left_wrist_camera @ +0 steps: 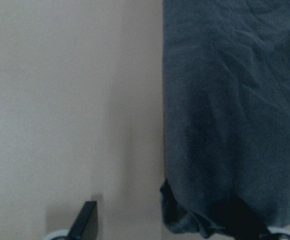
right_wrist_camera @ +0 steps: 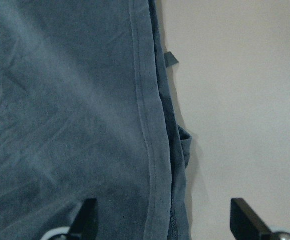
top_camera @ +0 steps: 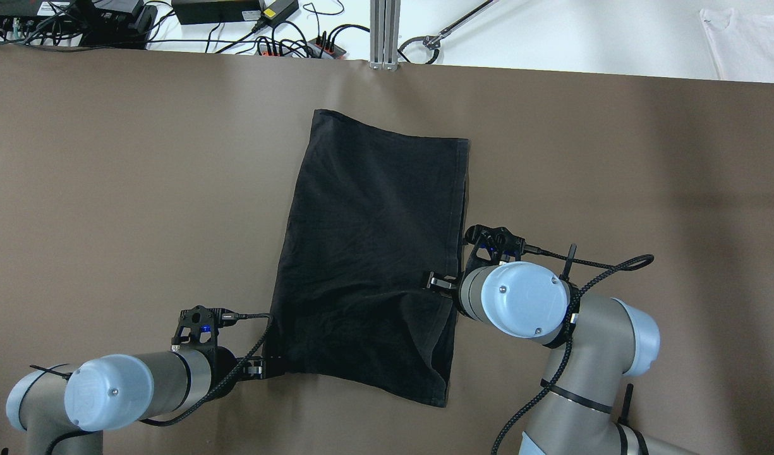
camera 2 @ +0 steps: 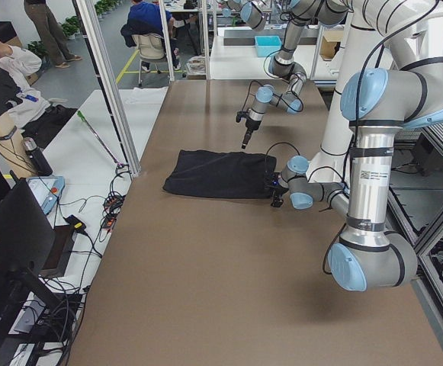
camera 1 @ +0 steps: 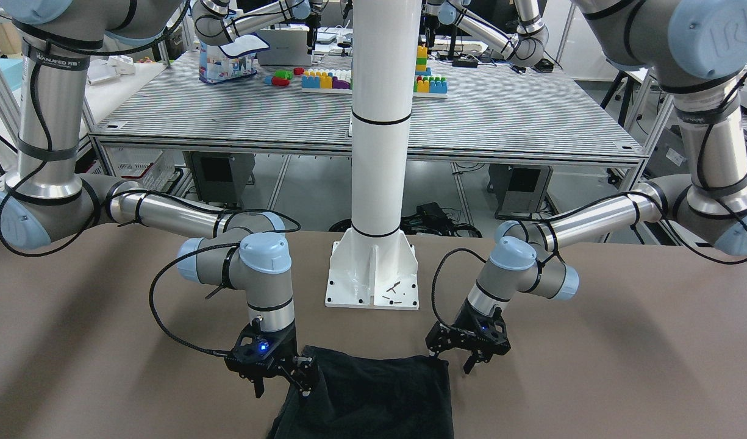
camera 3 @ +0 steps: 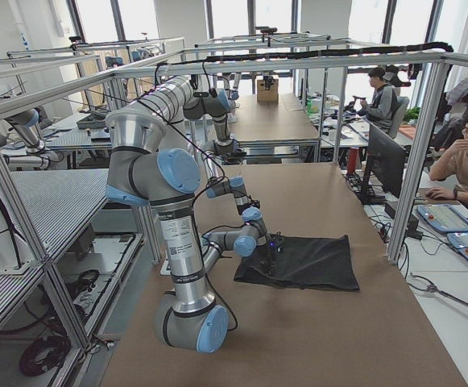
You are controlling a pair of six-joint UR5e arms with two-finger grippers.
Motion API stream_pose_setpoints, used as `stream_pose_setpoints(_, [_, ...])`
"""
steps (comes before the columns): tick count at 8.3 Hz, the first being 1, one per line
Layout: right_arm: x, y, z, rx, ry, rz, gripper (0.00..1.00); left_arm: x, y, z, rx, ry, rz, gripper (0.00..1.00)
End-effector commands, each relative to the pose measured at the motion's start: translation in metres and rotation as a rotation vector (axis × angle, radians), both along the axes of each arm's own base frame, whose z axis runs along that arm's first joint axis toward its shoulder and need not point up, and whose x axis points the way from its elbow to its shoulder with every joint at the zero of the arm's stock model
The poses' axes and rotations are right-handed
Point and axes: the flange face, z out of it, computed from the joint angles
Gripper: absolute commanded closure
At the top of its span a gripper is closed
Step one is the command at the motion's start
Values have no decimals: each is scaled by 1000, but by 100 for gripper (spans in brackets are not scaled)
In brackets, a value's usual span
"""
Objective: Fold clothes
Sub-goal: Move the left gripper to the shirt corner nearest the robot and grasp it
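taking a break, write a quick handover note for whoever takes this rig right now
Tools: left tool is open, low at the near-left corner of the black garment, gripping nothing. The right tool is open, its fingers straddling the garment's right hemmed edge.
Things: the garment lies spread on the brown table, between the two arms.
Done: both tools sit at the cloth's edges.
Left: close on the cloth, lift it and fold it over. No grip taken yet.

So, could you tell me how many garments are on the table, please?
1. The black garment lies flat on the table, left tool at its near left corner, right tool at its right hem. Another could hide beneath it.
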Motion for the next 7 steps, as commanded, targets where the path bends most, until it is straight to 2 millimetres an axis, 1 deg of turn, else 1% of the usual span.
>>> stream_pose_setpoints(1, [0,0,-1,2,-2,1,6,6,2,-9,2,15,8,65])
stream_pose_setpoints(2, [0,0,0,0,1,1,6,8,2,-8,2,12,10,90])
stream_pose_setpoints(3, [0,0,0,0,1,1,6,7,2,-7,1,10,11,100])
stream_pose_setpoints(4, [0,0,0,0,1,1,6,7,2,-9,2,15,11,100])
stream_pose_setpoints(7, [-18,18,4,-5,43,-10,7,6,3,-11,2,16,11,100])
